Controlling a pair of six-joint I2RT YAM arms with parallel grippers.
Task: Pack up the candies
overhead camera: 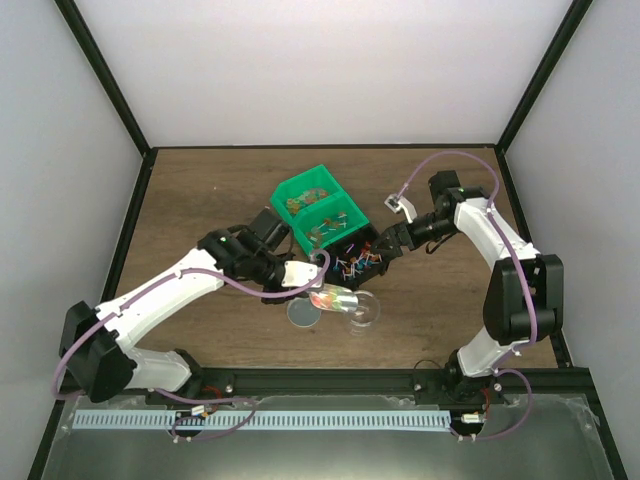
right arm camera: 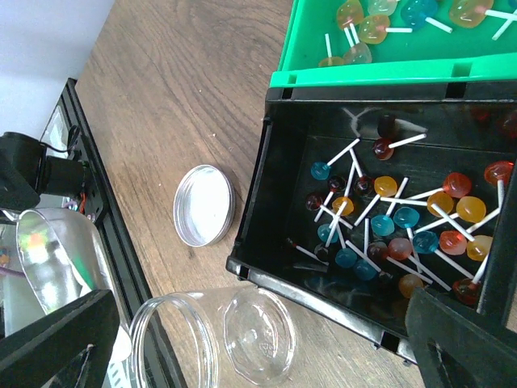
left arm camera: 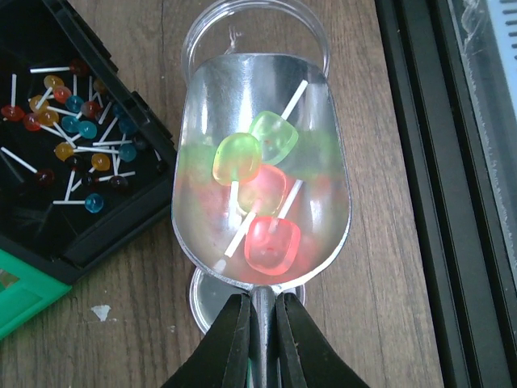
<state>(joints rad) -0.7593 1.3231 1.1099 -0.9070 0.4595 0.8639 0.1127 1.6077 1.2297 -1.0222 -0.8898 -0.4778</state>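
Note:
The candies are small lollipops on white sticks, red, blue and orange, in a black bin (right arm camera: pixel 323 293) (candies (right arm camera: pixel 388 218), (left arm camera: pixel 77 129), (overhead camera: pixel 355 264)). My left gripper (left arm camera: pixel 262 314) (overhead camera: pixel 310 284) is shut on the handle of a shiny scoop (left arm camera: pixel 258 97) (overhead camera: pixel 336 297). The scoop holds several larger green and red lollipops (left arm camera: pixel 271 242). Its front reaches the mouth of a clear jar (left arm camera: pixel 242 18) (overhead camera: pixel 366 310) that stands upright. My right gripper (right arm camera: pixel 258 356) (overhead camera: pixel 384 252) is open and empty above the black bin's right edge.
A round metal lid (right arm camera: pixel 204 205) (overhead camera: pixel 303 313) (left arm camera: pixel 206 301) lies on the wood beside the jar, partly under the scoop. A green bin (overhead camera: pixel 300 193) (right arm camera: pixel 363 78) with larger lollipops stands behind the black bin. The black frame rail (left arm camera: pixel 420 162) runs along the near edge.

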